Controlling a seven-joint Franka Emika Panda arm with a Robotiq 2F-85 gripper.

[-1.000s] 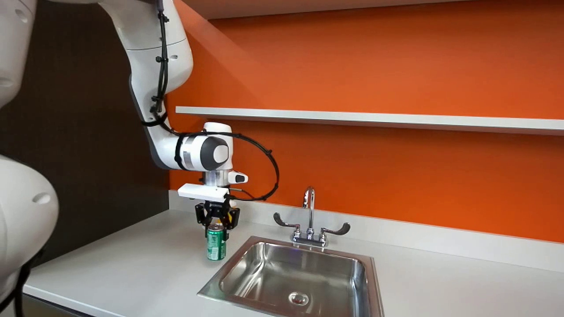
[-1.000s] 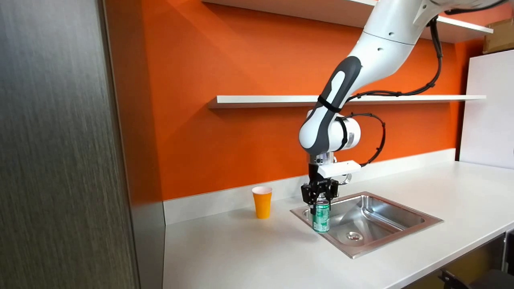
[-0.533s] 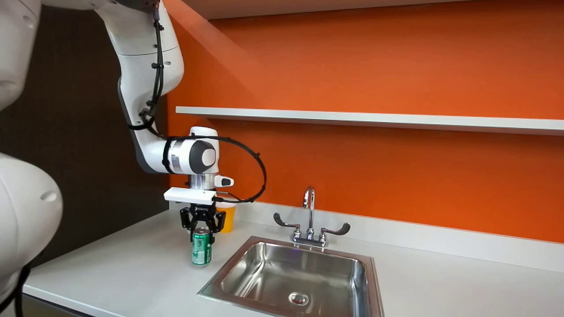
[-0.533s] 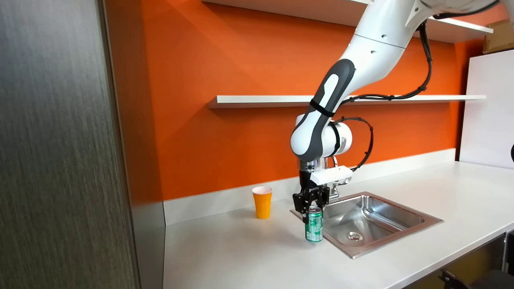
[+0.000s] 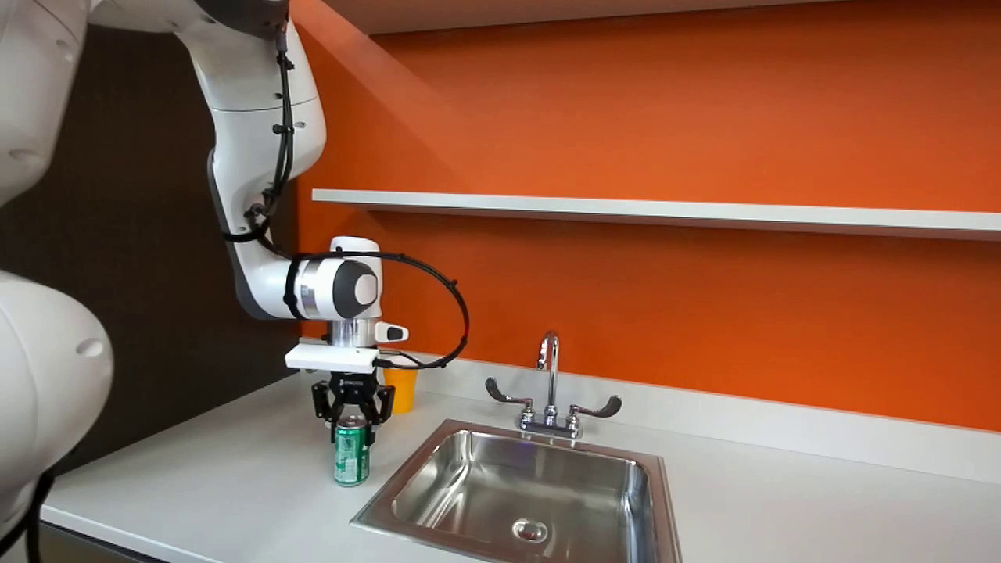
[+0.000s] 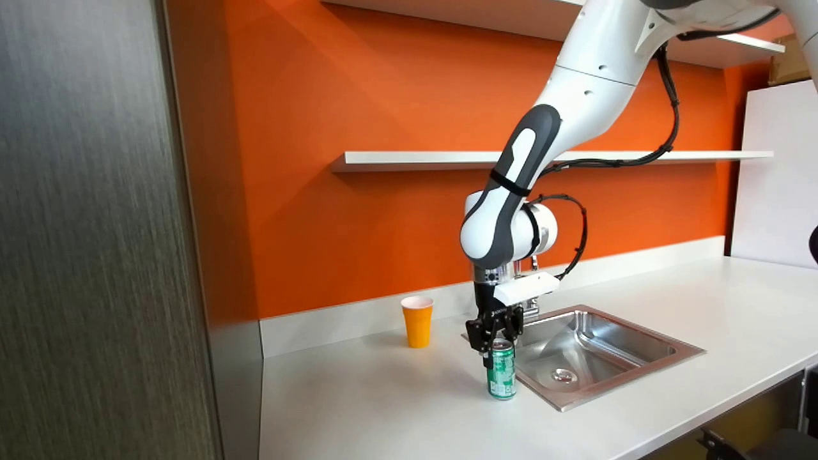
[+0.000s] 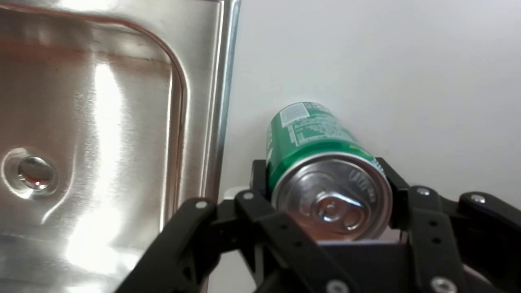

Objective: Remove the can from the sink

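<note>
The green can point(image 5: 352, 461) with a silvery top is upright between the fingers of my gripper point(image 5: 351, 439). In the wrist view, the black fingers point(image 7: 259, 175) press on both sides of the can point(image 7: 313, 130), near its top. The gripper point(image 6: 501, 356) is shut on the can point(image 6: 502, 380) in both exterior views. The can is beside the sink point(image 5: 410, 469), outside its rim, over the counter. Its base is at or just above the counter; I cannot tell if it touches. The sink's rim point(image 7: 199, 101) also shows in the wrist view, left of the can.
An orange-yellow cup point(image 6: 418, 324) stands on the counter point(image 6: 358, 409) near the back wall, partly behind the gripper in an exterior view point(image 5: 402, 391). A chrome faucet point(image 5: 552, 391) stands behind the sink. A white shelf point(image 5: 626, 209) runs along the orange wall above.
My gripper and the can have moved together away from the sink edge, then down toward the counter. The gripper stays closed on the can.
</note>
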